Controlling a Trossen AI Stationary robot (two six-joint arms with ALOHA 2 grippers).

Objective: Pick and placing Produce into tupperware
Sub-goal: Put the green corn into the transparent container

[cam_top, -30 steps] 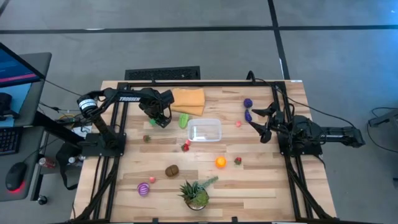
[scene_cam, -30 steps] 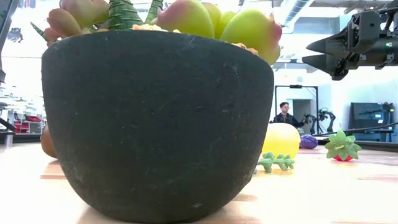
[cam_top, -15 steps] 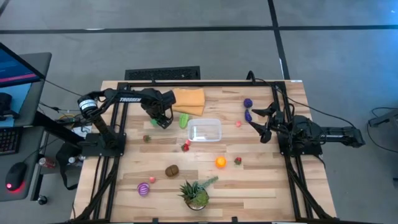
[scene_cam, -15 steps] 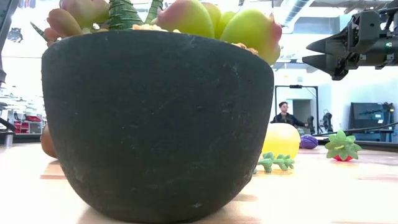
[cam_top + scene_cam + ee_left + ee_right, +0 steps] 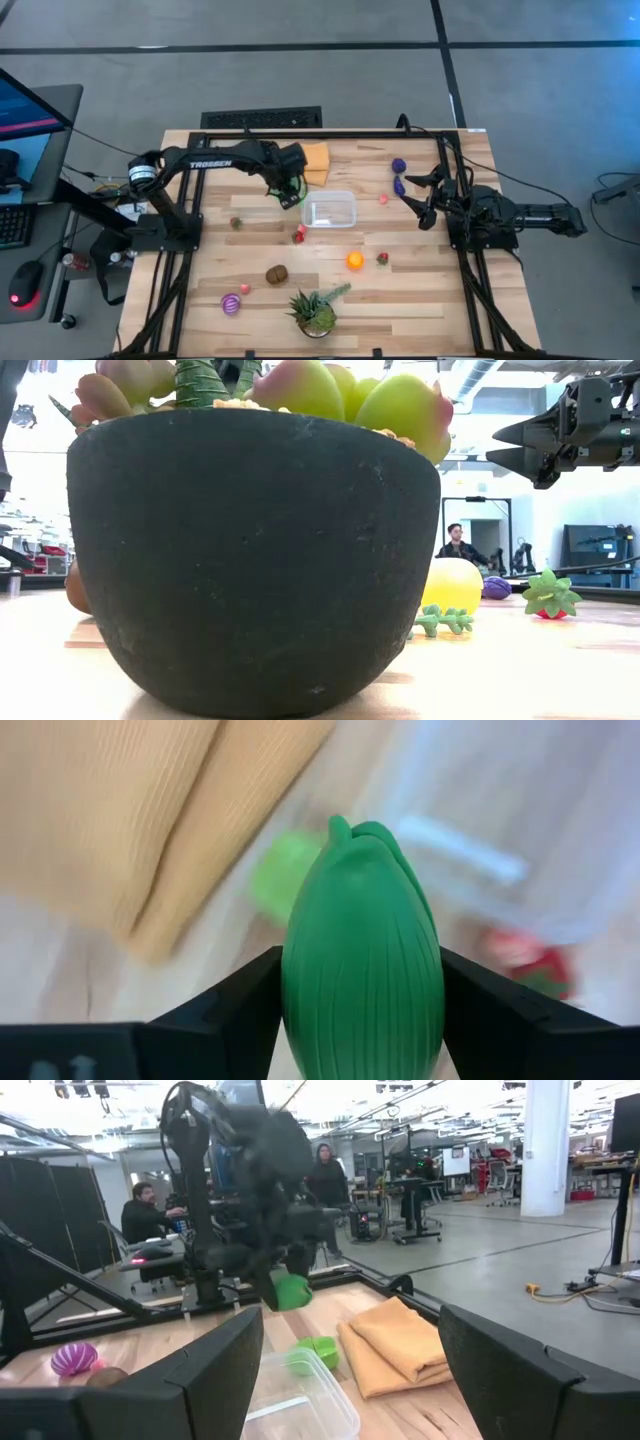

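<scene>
High view: the left gripper (image 5: 291, 194) is poised just off the tub's (image 5: 329, 210) left edge, near the folded orange cloth (image 5: 314, 163) at the far edge of the table (image 5: 420, 290). The left wrist view shows its two dark fingers (image 5: 240, 1005) closed partway on a ribbed green vegetable (image 5: 362, 965), clamping it from both sides; the right wrist view shows that piece held clear of the table top, with another light green piece (image 5: 318, 1351) lying below, between cloth and tub. The clear tub sits near the table's middle, slightly toward the far edge. The right gripper (image 5: 411, 192) waits near the right edge with its fingers spread wide, holding nothing. Loose produce lies scattered: two purple pieces (image 5: 399, 174) toward the far right corner, a small pink piece (image 5: 383, 199) just right of the tub, a red piece (image 5: 299, 235) just in front of the tub, an orange fruit (image 5: 354, 261) and a red-and-green piece (image 5: 382, 258) nearer the front, a brown piece (image 5: 276, 273) left of those, a striped pink-purple piece (image 5: 231, 303) toward the front left corner, and a small piece (image 5: 236, 222) near the left edge. A potted plant (image 5: 315, 310) stands at the front edge. People show in the room beyond.
</scene>
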